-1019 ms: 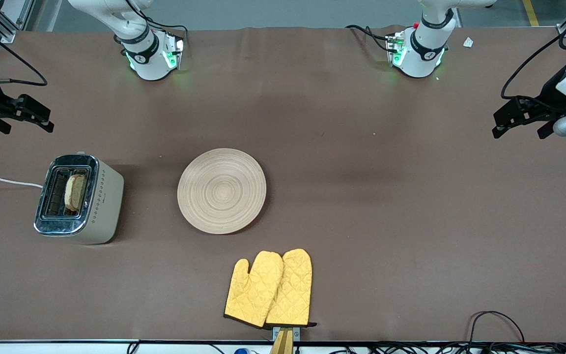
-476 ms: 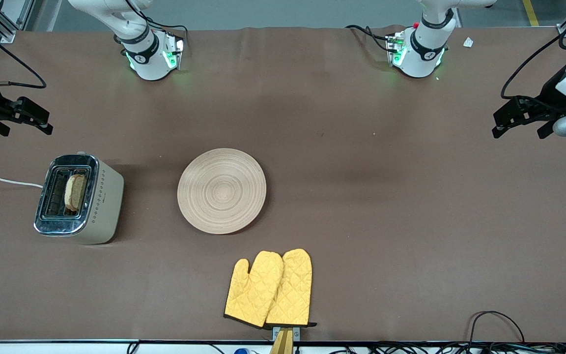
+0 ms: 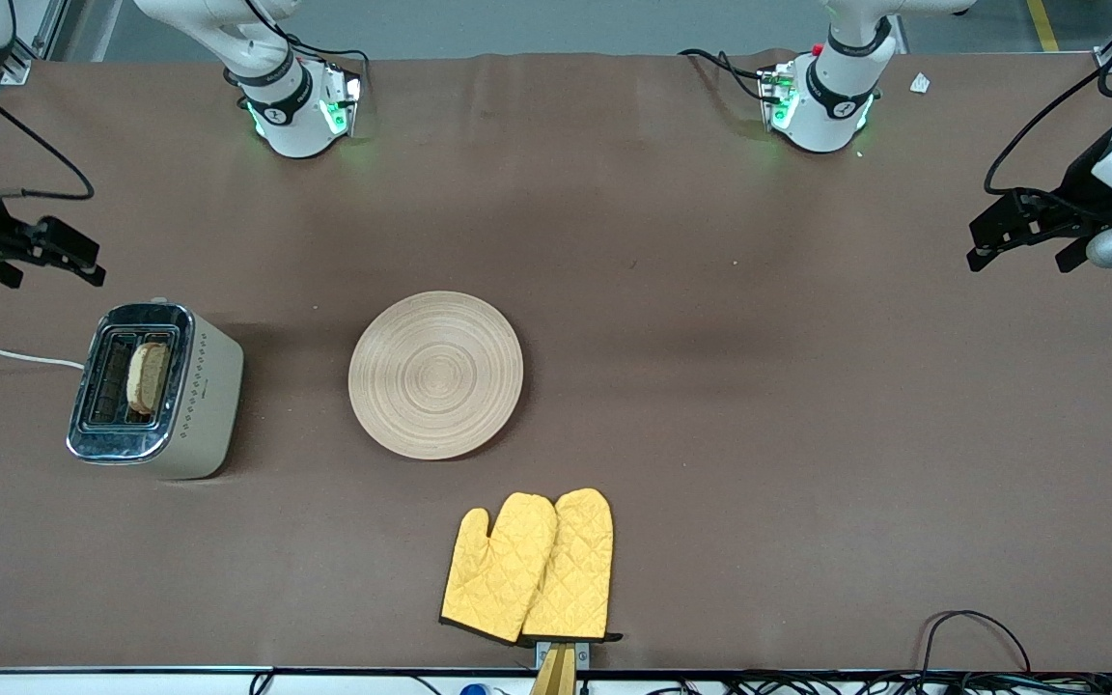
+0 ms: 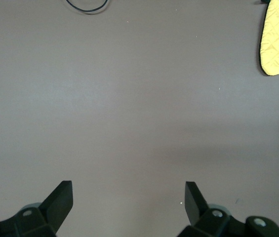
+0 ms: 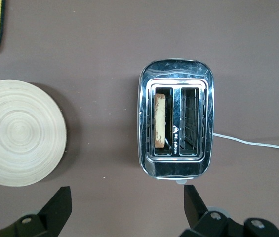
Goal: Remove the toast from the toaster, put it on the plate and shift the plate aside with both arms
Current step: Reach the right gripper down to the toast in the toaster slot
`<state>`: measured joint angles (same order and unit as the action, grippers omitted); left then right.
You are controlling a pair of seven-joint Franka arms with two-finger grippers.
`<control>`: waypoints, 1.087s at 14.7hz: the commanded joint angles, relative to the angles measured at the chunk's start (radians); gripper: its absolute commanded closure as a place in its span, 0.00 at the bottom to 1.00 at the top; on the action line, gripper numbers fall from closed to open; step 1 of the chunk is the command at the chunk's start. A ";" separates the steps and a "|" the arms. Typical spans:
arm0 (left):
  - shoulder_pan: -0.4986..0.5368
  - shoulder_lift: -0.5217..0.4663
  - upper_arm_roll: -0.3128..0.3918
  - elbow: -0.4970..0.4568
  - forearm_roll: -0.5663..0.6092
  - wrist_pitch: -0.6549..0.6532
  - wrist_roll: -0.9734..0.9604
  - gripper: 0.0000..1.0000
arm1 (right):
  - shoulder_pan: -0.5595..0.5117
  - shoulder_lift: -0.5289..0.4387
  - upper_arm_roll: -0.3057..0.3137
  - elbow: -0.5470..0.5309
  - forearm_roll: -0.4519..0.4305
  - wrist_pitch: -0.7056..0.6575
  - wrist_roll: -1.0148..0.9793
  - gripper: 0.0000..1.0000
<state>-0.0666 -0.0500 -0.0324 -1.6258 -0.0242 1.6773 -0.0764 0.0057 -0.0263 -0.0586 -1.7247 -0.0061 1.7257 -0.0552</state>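
A: Where is the toast (image 3: 148, 376) right now?

B: Standing on edge in the toaster (image 3: 155, 391), in the slot on the plate's side, with the other slot bare. The toaster sits on the bench (image 3: 759, 405) toward the right arm's end, and its white cord (image 3: 6, 354) trails off that end of the bench.

A: And the plate (image 3: 435, 375)?

B: Flat on the bench beside the toaster, apart from it, with nothing on it. The yellow oven mitts (image 3: 529, 567) lie side by side, nearer to the front camera than the plate, by the bench's edge and not touching the plate.

A: Does anything stand between the toaster and the plate?

B: Only bare bench. A black cable loop (image 3: 976, 632) lies at the bench's front edge toward the left arm's end, well apart from everything else.

A: Where are the grippers?

B: The right gripper (image 3: 40, 246) hangs in the air above the toaster; in its wrist view its fingers (image 5: 58, 205) are spread wide and hold nothing. The left gripper (image 3: 1024, 232) hovers over bare bench at the left arm's end, well apart from the plate, fingers (image 4: 60, 200) likewise wide apart and holding nothing.
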 commanded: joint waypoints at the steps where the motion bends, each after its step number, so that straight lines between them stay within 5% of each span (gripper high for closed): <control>1: 0.001 0.009 0.000 0.023 0.004 -0.021 -0.008 0.00 | -0.033 0.069 0.011 0.007 -0.006 0.047 -0.009 0.00; 16: 0.001 0.009 0.000 0.023 0.004 -0.024 -0.005 0.00 | -0.082 0.301 0.009 -0.058 -0.008 0.279 -0.014 0.00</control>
<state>-0.0665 -0.0496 -0.0323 -1.6256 -0.0242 1.6733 -0.0764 -0.0609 0.2799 -0.0597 -1.7344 -0.0061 1.9588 -0.0568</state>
